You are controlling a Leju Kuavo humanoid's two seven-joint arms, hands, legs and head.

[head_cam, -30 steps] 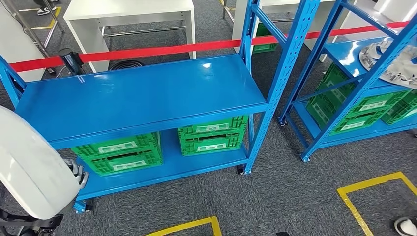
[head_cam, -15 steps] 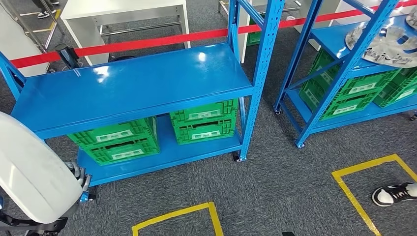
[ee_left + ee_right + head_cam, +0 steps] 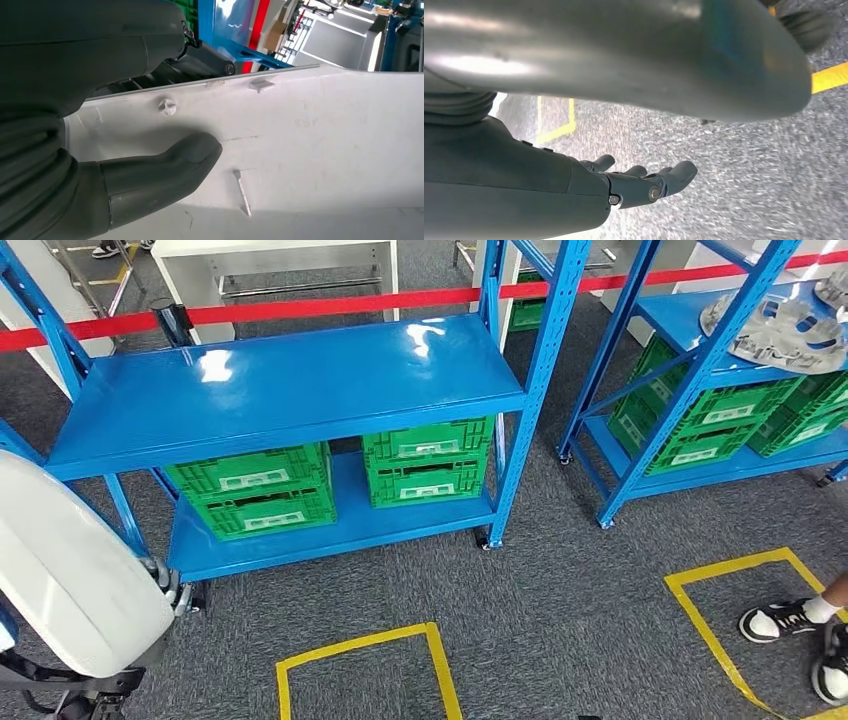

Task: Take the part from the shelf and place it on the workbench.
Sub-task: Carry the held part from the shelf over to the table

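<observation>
A large white curved part (image 3: 70, 570) fills the lower left of the head view. My left hand (image 3: 168, 585) holds it at its edge. In the left wrist view the thick grey thumb (image 3: 150, 180) presses against the part's white surface (image 3: 325, 140), with the darker fingers on the other side of its rim. My right hand (image 3: 639, 185) hangs over grey carpet, its fingers stretched out loosely and holding nothing.
A blue shelf (image 3: 290, 380) stands ahead, its upper board bare, with green crates (image 3: 255, 502) beneath. A second blue shelf (image 3: 690, 390) at the right carries grey metal parts (image 3: 785, 330). Red barrier tape (image 3: 330, 305) runs behind. Yellow floor marks (image 3: 360, 650) and a person's shoes (image 3: 790, 620) lie nearby.
The camera has moved, so the shelves shift in the picture. A person's shoes have come further into view at the lower right. The white part stays in my left hand.
</observation>
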